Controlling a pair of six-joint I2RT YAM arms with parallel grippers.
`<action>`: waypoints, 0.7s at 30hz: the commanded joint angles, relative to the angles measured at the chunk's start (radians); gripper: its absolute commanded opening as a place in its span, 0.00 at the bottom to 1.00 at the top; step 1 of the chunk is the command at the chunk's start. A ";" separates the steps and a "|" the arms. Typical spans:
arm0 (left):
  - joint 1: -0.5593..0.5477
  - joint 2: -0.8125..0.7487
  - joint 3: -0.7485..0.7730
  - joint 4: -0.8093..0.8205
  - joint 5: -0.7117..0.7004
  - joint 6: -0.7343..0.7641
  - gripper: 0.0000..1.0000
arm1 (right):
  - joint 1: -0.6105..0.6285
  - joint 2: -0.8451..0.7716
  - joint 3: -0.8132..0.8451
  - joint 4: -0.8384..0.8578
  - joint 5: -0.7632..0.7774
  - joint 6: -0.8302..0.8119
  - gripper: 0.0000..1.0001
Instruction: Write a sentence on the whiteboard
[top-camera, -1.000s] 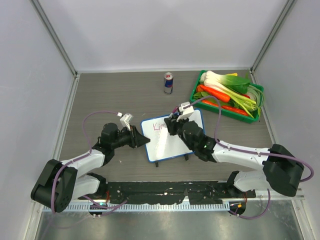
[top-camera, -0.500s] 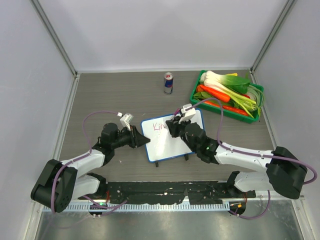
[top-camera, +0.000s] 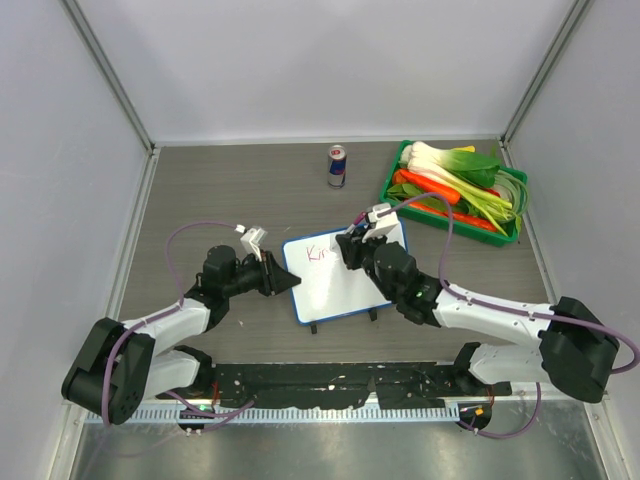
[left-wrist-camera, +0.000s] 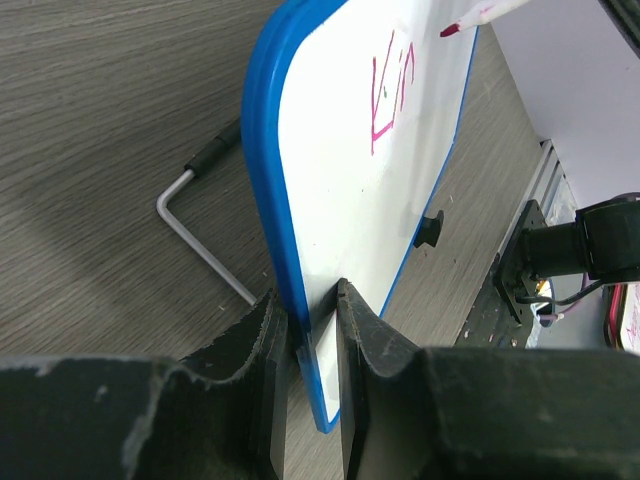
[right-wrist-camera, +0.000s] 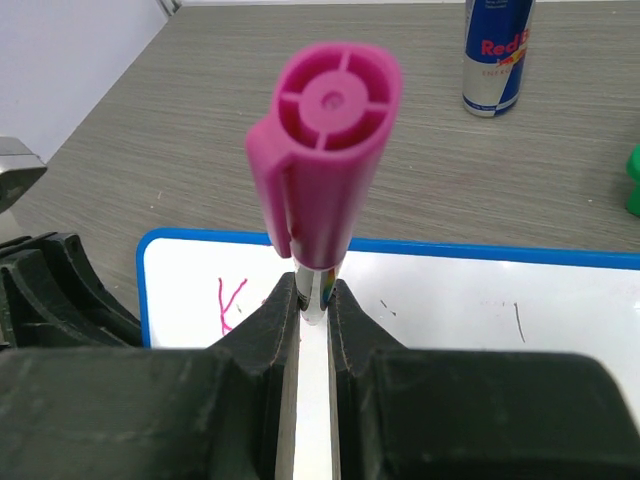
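the left arm lies low across the surface (top-camera: 220, 190), its left fingers (left-wrist-camera: 352, 330) clenched on the blue edge of the whiteboard (top-camera: 350, 290), which stands tilted between the two arms. the right arm reaches forward over the board, its right fingers (right-wrist-camera: 268, 345) grasping a pink marker (right-wrist-camera: 325, 170) whose tip is near the sentence (left-wrist-camera: 390, 100). the sentence so far reads roughly "kin". behind the board, a can (right-wrist-camera: 497, 55) shows part of a "red bull" label.

Can (right-wrist-camera: 497, 55): "Red B" readable. Whiteboard (left-wrist-camera: 340, 200): sentence (left-wrist-camera: 378, 105) reads "Kin".
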 joint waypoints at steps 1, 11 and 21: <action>-0.010 0.012 0.022 -0.008 -0.014 0.060 0.00 | -0.010 0.020 0.042 0.036 0.041 0.001 0.01; -0.011 0.012 0.022 -0.008 -0.014 0.062 0.00 | -0.016 0.052 0.042 0.041 0.032 -0.001 0.01; -0.011 0.015 0.024 -0.008 -0.014 0.062 0.00 | -0.016 0.058 0.036 0.023 -0.032 0.005 0.01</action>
